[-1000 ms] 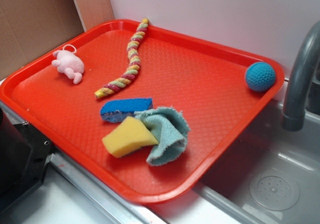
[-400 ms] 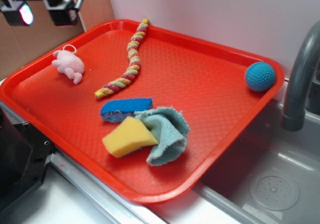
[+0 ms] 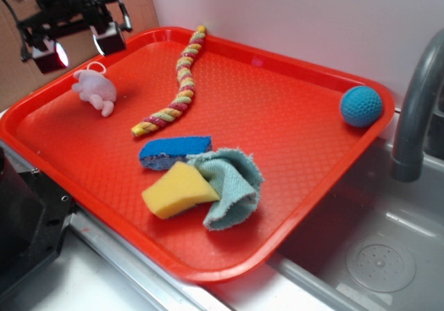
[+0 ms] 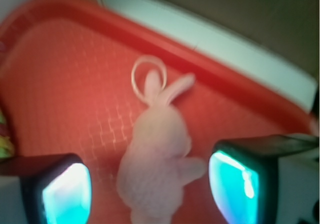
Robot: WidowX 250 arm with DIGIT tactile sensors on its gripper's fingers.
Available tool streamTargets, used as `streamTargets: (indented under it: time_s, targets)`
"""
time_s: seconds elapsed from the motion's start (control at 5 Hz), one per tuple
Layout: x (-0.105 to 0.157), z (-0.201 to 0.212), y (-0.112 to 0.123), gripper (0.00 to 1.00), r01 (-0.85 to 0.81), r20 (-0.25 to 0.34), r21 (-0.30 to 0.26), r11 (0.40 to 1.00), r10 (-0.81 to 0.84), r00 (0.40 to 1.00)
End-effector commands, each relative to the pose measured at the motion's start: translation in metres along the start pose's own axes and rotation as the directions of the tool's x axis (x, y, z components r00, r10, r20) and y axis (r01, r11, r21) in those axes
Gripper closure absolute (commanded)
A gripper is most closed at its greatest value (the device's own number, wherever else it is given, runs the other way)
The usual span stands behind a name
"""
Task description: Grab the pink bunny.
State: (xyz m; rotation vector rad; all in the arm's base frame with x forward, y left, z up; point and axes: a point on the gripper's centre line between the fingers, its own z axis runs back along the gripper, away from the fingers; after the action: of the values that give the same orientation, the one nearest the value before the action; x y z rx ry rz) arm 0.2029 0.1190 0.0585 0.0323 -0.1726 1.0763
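Observation:
The pink bunny (image 3: pixel 96 91) is a small pale pink plush with a thin white loop, lying near the far left corner of the red tray (image 3: pixel 277 116). My gripper (image 3: pixel 78 47) hangs open just above and behind it, its two fingers spread wide. In the wrist view the bunny (image 4: pixel 157 159) lies between the two fingers (image 4: pixel 65 191), touching neither, with its ears and loop pointing away from me.
A striped rope toy (image 3: pixel 179 82) lies right of the bunny. A blue sponge (image 3: pixel 173 151), a yellow sponge (image 3: pixel 179 191) and a teal cloth (image 3: pixel 232 186) sit mid-tray. A blue ball (image 3: pixel 361 106) rests at the far right corner. A grey faucet (image 3: pixel 416 110) and sink lie right.
My gripper came into view at the top left and has moved down and right toward the bunny. The bunny and other things have not moved.

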Motion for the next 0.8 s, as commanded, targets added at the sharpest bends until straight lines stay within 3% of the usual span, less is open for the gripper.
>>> streamTargets:
  time_s: [0.0, 0.2, 0.4, 0.6]
  targets:
    - [-0.006, -0.044, 0.026, 0.5, 0.002, -0.054, 0.069, 0.998, 0.001, 0.999]
    - [-0.007, -0.036, 0.029, 1.0, -0.01, -0.043, 0.08, 0.997, 0.013, 0.999]
    - [-0.004, -0.012, 0.033, 1.0, 0.089, -0.044, 0.06, 0.994, -0.087, 0.995]
    - [0.002, 0.033, -0.001, 1.0, 0.318, -0.046, -0.059, 0.946, -0.321, 0.946]
